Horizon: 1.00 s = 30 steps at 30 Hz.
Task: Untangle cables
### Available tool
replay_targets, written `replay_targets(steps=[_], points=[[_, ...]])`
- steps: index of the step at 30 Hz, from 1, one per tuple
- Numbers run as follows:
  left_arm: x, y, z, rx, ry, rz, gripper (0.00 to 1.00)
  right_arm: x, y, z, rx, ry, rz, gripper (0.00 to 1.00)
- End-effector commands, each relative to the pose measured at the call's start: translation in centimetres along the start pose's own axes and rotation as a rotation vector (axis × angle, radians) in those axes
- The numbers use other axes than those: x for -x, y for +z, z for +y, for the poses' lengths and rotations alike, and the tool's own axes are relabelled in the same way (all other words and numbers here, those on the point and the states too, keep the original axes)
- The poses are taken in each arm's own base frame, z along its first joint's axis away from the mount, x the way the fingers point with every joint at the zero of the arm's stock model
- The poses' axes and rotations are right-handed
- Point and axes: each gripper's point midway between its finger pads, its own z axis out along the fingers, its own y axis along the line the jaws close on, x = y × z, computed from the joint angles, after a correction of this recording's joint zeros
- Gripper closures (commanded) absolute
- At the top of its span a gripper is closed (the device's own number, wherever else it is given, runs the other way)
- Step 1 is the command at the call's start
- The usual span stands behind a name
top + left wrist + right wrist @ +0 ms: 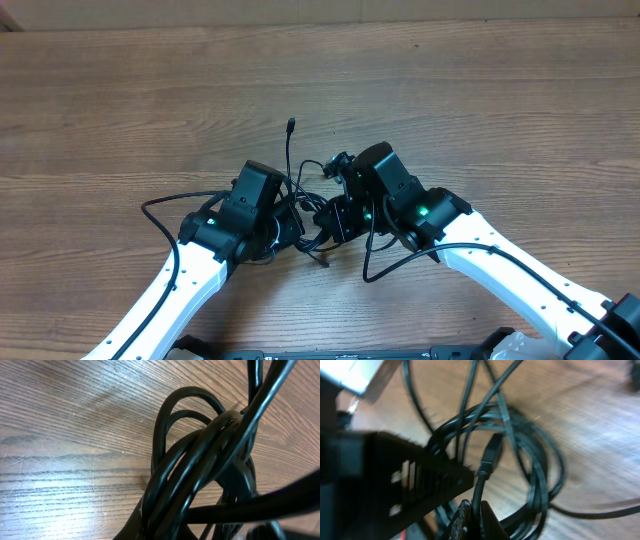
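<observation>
The black cables hang in a tangled knot (308, 200) above the middle of the wooden table, between my two grippers. One cable end with a small plug (290, 125) points away from the knot to the far side. My left gripper (288, 226) is shut on a bundle of several cable strands (200, 465); its fingertips (165, 530) are mostly hidden under the strands. My right gripper (332, 216) is shut (472, 520) on one thin cable just below its plug connector (491, 455). Behind the plug, coiled cable loops (540, 475) hang above the table.
One cable loop (160, 205) trails left of the left arm and another (372, 268) hangs by the right arm. The left arm's black gripper body (385, 480) fills the left of the right wrist view, close to the right fingers. The wooden table (480, 110) extends behind.
</observation>
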Motion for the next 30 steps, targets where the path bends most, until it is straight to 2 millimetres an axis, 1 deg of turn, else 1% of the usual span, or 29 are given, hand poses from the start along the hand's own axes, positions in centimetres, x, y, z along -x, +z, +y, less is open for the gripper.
replay_targets(steps=[1, 4, 6, 8, 10, 11, 14, 16, 18, 20, 22, 24, 26, 28, 29, 30], points=[[0.4, -0.2, -0.7, -0.018, 0.004, -0.014, 0.96, -1.4, -0.4, 1.9, 0.104, 0.042, 0.069, 0.96], [0.5, -0.2, -0.6, -0.012, 0.004, -0.022, 0.96, -2.3, -0.5, 1.0, 0.053, 0.085, 0.098, 0.96], [0.7, -0.2, -0.4, -0.004, 0.003, -0.033, 0.96, -2.2, -0.7, 0.5, 0.018, 0.087, 0.086, 0.96], [0.8, -0.2, -0.4, -0.003, 0.003, -0.035, 0.96, -1.7, -1.3, 0.6, 0.015, 0.08, 0.058, 0.96], [0.7, -0.2, -0.4, -0.003, 0.004, -0.034, 0.96, -0.8, -2.5, 0.7, 0.02, 0.08, 0.01, 0.96], [0.7, -0.2, -0.4, -0.003, 0.004, -0.034, 0.96, -0.3, -3.2, 0.5, 0.008, 0.096, -0.02, 0.96], [0.7, -0.2, -0.4, -0.004, 0.003, -0.034, 0.96, 1.5, -5.4, -1.1, -0.058, 0.163, -0.127, 0.96], [0.7, -0.2, -0.5, -0.006, -0.001, -0.032, 0.95, 2.1, -6.6, -2.8, -0.12, 0.237, -0.179, 0.96], [0.7, -0.2, -0.6, -0.014, 0.0, -0.028, 0.96, 2.0, -7.2, -4.5, -0.188, 0.303, -0.197, 0.96], [0.8, -0.2, -0.9, -0.028, 0.003, -0.03, 0.96, 1.3, -7.5, -6.0, -0.252, 0.349, -0.19, 0.96], [0.8, -0.3, -1.9, -0.071, 0.011, -0.026, 0.96, 0.3, -7.6, -7.3, -0.322, 0.379, -0.168, 0.96], [0.8, -0.5, -3.2, -0.133, 0.024, -0.013, 0.96, -0.4, -7.6, -8.0, -0.364, 0.391, -0.146, 0.96], [0.8, -0.7, -4.7, -0.204, 0.044, -0.006, 0.96, -0.9, -7.5, -8.2, -0.378, 0.4, -0.125, 0.96], [1.0, -1.0, -5.8, -0.251, 0.065, -0.009, 0.96, -1.1, -7.4, -8.3, -0.381, 0.403, -0.118, 0.96], [1.1, -1.1, -6.1, -0.267, 0.085, -0.013, 0.96, -1.1, -7.4, -8.3, -0.38, 0.403, -0.118, 0.96], [1.0, -1.2, -6.6, -0.288, 0.119, -0.013, 0.96, -1.1, -7.4, -8.2, -0.374, 0.403, -0.115, 0.92]])
